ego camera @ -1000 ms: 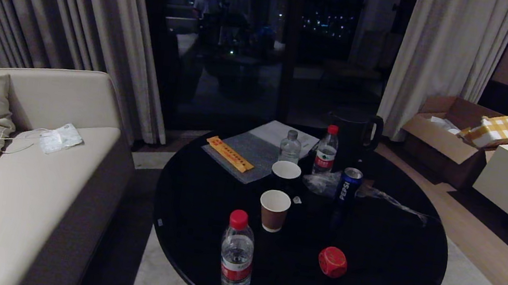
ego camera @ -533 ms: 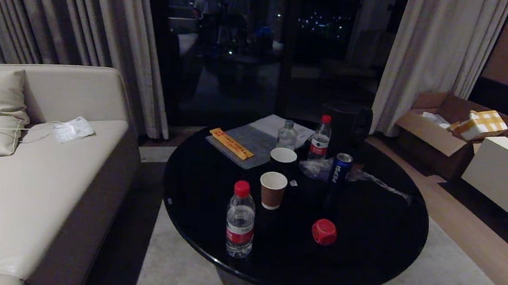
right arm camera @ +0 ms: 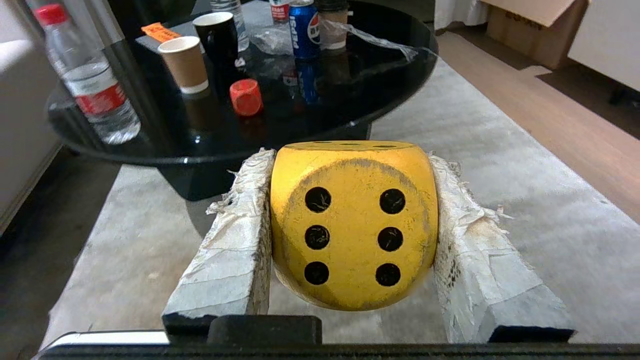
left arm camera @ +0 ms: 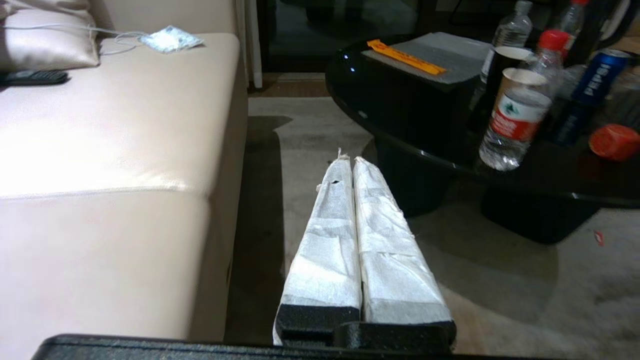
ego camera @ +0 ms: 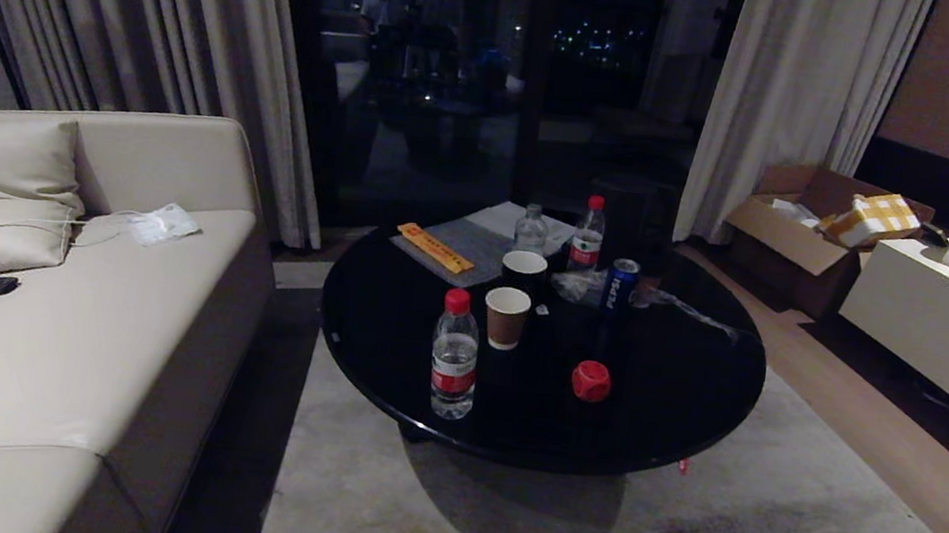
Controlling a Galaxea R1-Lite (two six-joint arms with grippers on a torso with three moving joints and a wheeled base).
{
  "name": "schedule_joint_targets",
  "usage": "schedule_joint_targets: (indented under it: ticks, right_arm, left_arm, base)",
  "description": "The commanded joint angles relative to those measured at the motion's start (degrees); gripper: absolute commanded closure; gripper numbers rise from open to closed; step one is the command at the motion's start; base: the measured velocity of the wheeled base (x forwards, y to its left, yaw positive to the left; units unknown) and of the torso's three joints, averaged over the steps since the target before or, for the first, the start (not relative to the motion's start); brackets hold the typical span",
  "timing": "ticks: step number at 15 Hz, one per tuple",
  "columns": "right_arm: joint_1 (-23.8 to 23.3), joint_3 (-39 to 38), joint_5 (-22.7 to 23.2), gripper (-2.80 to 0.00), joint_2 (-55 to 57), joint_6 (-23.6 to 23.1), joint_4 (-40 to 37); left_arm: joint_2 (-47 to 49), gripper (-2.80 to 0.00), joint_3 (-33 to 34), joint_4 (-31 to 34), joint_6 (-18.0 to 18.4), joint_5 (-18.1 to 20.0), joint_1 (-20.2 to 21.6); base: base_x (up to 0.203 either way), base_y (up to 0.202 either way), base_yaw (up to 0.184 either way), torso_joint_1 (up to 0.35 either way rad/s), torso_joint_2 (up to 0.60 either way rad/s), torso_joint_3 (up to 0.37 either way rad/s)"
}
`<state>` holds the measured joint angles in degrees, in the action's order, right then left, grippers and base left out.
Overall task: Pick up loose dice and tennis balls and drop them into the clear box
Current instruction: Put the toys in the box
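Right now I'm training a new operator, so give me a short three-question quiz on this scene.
1. True or false: the right gripper holds a yellow die.
2. Which colour is the die on the round black table? A green, B red, C beige.
3. Fill in: the left gripper has its fingers ____ with nothing between them.

Key: 1 true; 2 B; 3 shut.

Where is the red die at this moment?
In the head view the red die sits on the round black table, near its front edge, right of the red-capped water bottle and the paper cup.
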<state>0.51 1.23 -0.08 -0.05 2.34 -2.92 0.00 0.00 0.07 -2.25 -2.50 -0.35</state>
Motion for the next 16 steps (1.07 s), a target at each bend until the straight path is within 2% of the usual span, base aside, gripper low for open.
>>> schedule_joint_targets:
  ticks: [1,16]
  right_arm:
    - [0.02,0.00,-0.01,0.00,0.14,0.03,-0.07]
    - [0.02,-0.04,0.13,0.00,0.14,-0.76,0.02]
  left_arm:
    - [0.09,0.00,0.09,0.01,-0.20,-0.13,0.00]
    - [0.09,0.00,0.09,-0.07,0.05,-0.05,0.00]
  base:
    - [-0.179,0.000,-0.004,0.007,0.00,0.004]
    - [-0.174,0.000,-0.001,0.002,0.00,0.004]
